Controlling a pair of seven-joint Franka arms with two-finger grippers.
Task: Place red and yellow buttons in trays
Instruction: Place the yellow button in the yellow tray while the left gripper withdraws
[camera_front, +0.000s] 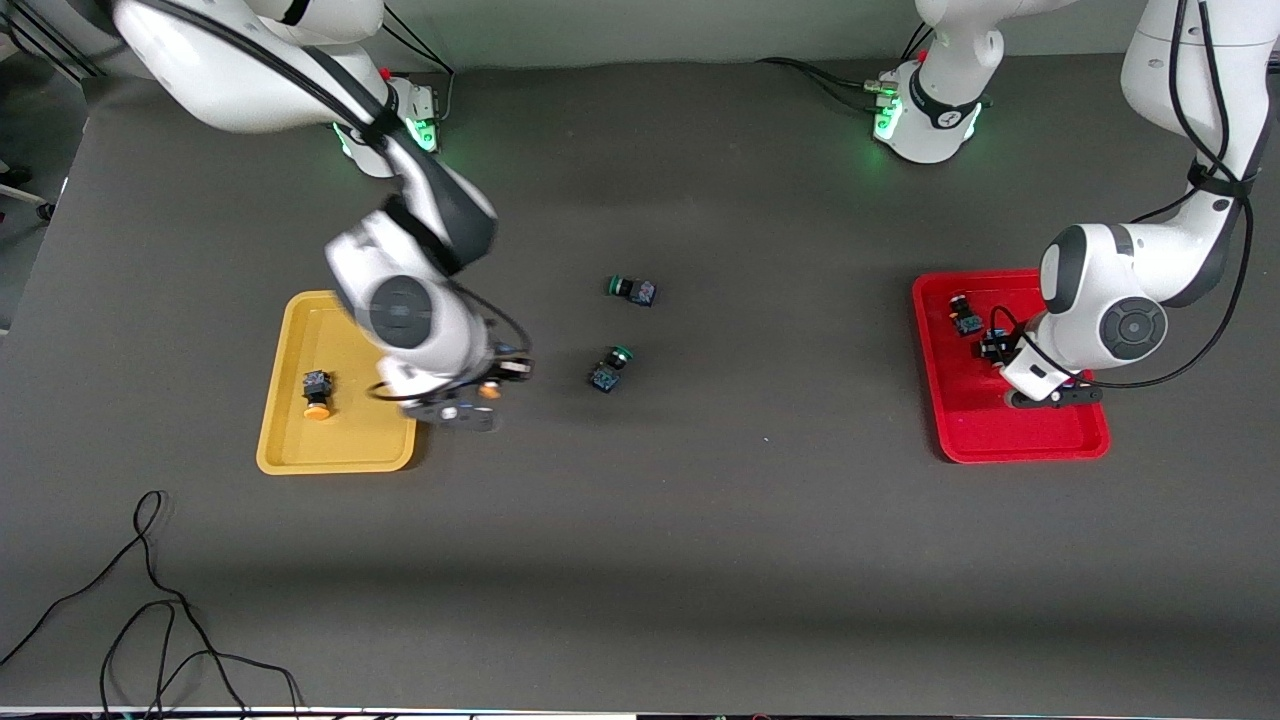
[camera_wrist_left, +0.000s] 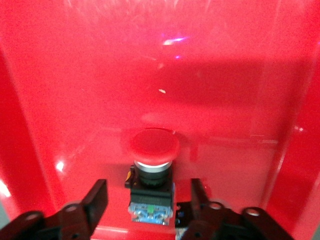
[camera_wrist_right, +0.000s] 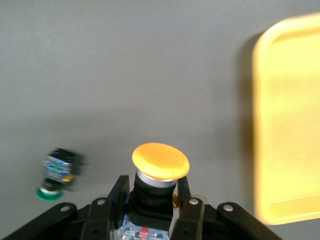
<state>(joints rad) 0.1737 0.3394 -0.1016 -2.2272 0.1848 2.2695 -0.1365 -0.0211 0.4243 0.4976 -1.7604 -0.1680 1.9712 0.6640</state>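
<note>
My right gripper (camera_front: 478, 388) is shut on a yellow button (camera_front: 489, 391) and holds it over the table just beside the yellow tray (camera_front: 300, 448). In the right wrist view the gripper (camera_wrist_right: 152, 184) clamps the button's dark body (camera_wrist_right: 160, 162), with the tray's rim (camera_wrist_right: 260, 125) close by. A second yellow button (camera_front: 317, 393) lies in the yellow tray. My left gripper (camera_front: 1000, 352) is low over the red tray (camera_front: 1000, 440). It is open (camera_wrist_left: 149, 189) with its fingers on either side of a red button (camera_wrist_left: 152, 165) that lies on the tray floor (camera_wrist_left: 150, 65). Another red button (camera_front: 965, 318) lies beside it.
Two green-capped buttons (camera_front: 632, 290) (camera_front: 610, 368) lie on the dark table near the middle. One of them shows in the right wrist view (camera_wrist_right: 55, 175). A black cable (camera_front: 150, 600) lies on the table near the front camera at the right arm's end.
</note>
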